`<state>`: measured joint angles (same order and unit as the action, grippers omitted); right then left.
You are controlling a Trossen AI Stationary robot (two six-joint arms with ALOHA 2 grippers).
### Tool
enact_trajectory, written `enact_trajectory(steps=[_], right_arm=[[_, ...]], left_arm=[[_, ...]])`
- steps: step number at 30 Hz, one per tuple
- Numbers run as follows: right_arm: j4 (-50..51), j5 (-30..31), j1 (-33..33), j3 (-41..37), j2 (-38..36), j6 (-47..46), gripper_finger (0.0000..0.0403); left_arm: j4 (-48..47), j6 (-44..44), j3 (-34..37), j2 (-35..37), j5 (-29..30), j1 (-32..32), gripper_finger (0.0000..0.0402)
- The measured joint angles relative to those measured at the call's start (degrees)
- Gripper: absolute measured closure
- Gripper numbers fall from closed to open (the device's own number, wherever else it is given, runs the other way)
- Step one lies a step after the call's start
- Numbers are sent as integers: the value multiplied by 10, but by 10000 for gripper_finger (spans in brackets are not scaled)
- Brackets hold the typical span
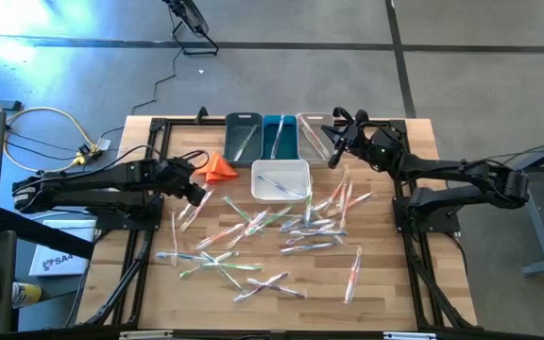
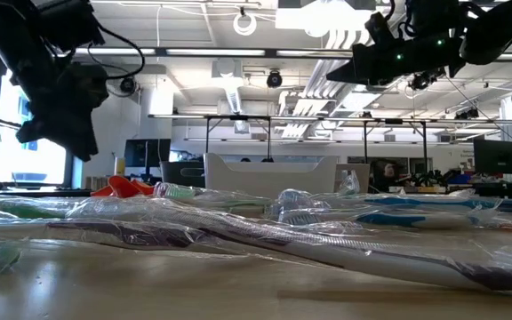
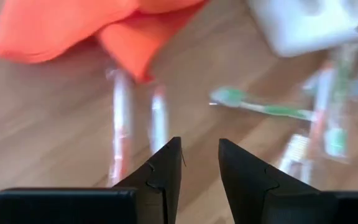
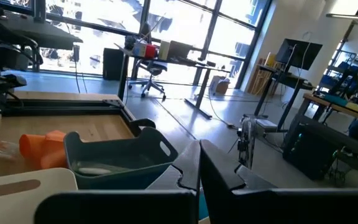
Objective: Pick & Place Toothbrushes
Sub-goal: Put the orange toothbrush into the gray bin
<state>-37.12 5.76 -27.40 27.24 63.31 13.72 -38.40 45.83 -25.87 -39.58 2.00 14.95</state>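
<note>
Many toothbrushes (image 1: pixel 253 231) lie mid-frame on the tabletop (image 1: pixel 385 283) | left tool (image 1: pixel 196 194) partly open, empty, over two | right tool (image 1: pixel 336 151) shut, empty, upper right | risk: slippery wrappers, could grab both.

Closed jaws before grey bin (image 4: pixel 120 155), orange cloth (image 4: pixel 42 148) beyond

Obscured and cut-off items, table scene

Orange cloth (image 3: pixel 73 28): blurred, cropped by the left wrist view's edge. Toothbrushes (image 3: pixel 120 124): smeared, possibly two beneath it. White bin (image 3: pixel 316 25): cropped. Foreground toothbrush (image 2: pixel 345 253): out of focus in the low view.
</note>
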Motion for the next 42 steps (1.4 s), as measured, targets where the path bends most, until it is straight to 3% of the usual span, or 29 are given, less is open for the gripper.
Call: enact_trajectory(steps=[7, 16, 32, 42], right_arm=[[4, 1, 0, 0, 0, 0, 401], [9, 1, 0, 0, 0, -1, 401], [35, 1, 0, 0, 0, -4, 400], [36, 1, 0, 0, 0, -4, 400]], left_arm=[[-60, 14, 0, -51, 24, 0, 297], [-71, 10, 0, -103, 24, 0, 297], [-64, 4, 0, -183, 15, 0, 297], [-11, -41, -1, -233, -14, 0, 297]])
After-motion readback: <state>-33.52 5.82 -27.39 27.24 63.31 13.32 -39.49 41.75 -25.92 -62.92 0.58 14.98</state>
